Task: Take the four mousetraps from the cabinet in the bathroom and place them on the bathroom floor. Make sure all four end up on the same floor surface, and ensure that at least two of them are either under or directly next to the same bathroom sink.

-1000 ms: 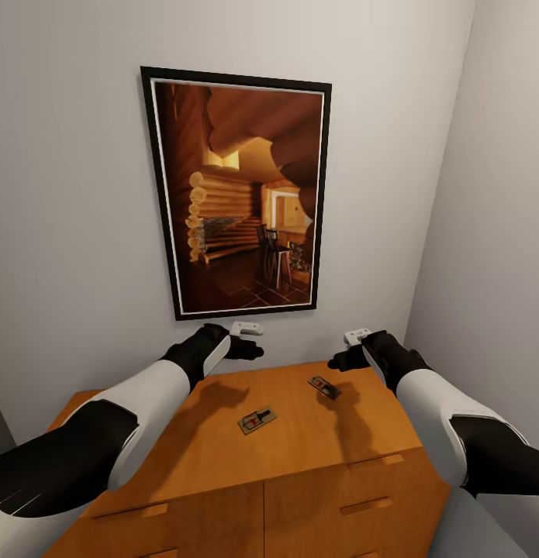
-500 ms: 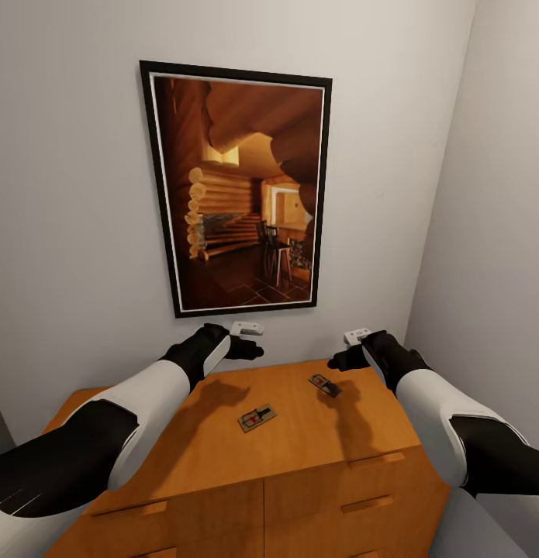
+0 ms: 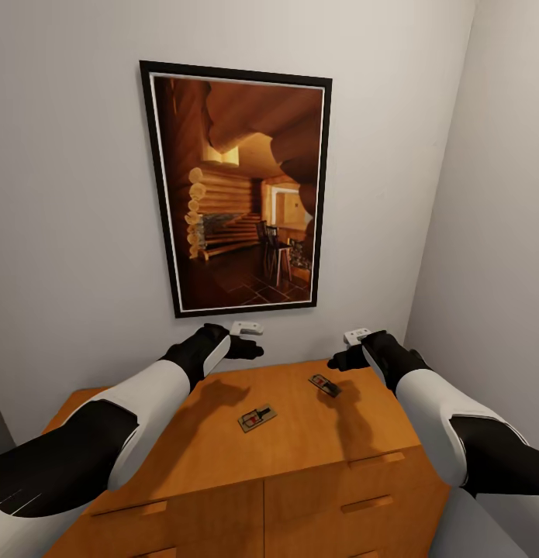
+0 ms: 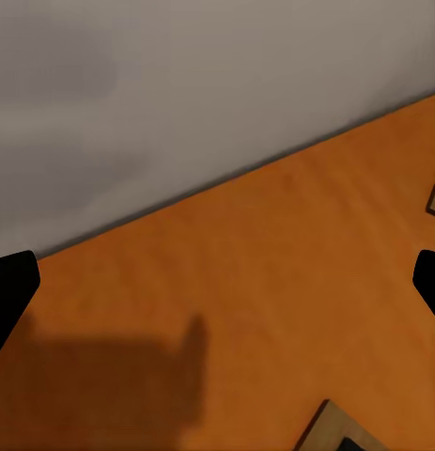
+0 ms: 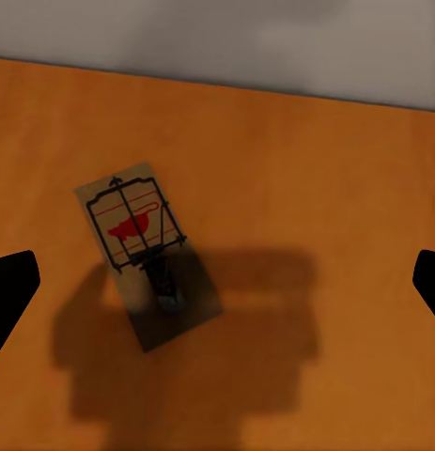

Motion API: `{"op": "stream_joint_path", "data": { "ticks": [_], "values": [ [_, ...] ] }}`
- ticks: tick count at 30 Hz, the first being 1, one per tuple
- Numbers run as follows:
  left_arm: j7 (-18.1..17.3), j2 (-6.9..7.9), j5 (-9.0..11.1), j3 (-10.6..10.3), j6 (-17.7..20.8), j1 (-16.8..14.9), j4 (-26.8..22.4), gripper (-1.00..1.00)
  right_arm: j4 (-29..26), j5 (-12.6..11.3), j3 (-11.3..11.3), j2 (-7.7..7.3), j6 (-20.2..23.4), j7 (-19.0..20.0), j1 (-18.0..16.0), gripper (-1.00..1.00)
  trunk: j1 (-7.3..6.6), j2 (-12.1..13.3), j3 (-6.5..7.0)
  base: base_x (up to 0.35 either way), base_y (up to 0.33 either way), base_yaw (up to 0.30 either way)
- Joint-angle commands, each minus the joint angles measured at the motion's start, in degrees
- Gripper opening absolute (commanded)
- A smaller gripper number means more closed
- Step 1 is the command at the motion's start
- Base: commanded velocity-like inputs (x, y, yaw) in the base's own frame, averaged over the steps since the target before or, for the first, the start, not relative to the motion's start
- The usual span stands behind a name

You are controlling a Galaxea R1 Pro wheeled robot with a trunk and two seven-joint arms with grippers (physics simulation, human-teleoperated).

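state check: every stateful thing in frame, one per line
left gripper: open, empty, above the cabinet top
right gripper: open, empty, above the right mousetrap
right mousetrap: flat on the cabinet top, ungrasped
middle mousetrap: flat on the cabinet top, ungrasped
cabinet: visible drawers shut

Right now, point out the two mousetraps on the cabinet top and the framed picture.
near mousetrap (image 3: pixel 257 418), head view, middle of its wooden base
far mousetrap (image 3: pixel 324 385), head view, middle of its base
framed picture (image 3: pixel 236 191), head view, middle of the print

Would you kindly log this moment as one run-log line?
left gripper: open, empty | right gripper: open, above mousetrap | second mousetrap: on cabinet
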Motion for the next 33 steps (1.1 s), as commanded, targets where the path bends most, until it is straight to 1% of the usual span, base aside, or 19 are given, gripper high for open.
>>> {"op": "stream_joint_path", "data": {
  "ticks": [1,33],
  "values": [
    [0.0,0.0,0.3,-0.2,0.2,-0.1,0.0,1.0,-0.1,0.6,-0.4,0.01,0.2,0.4,0.0,1.0,0.01,-0.1,-0.09,0.0,0.0,0.0],
    [0.2,0.0,0.4,-0.2,0.0,-0.1,0.0,1.0,-0.1,0.6,-0.3,-0.07,0.2,0.4,0.0,1.0,0.01,-0.1,-0.09,0.0,0.0,0.0]
  ]
}}
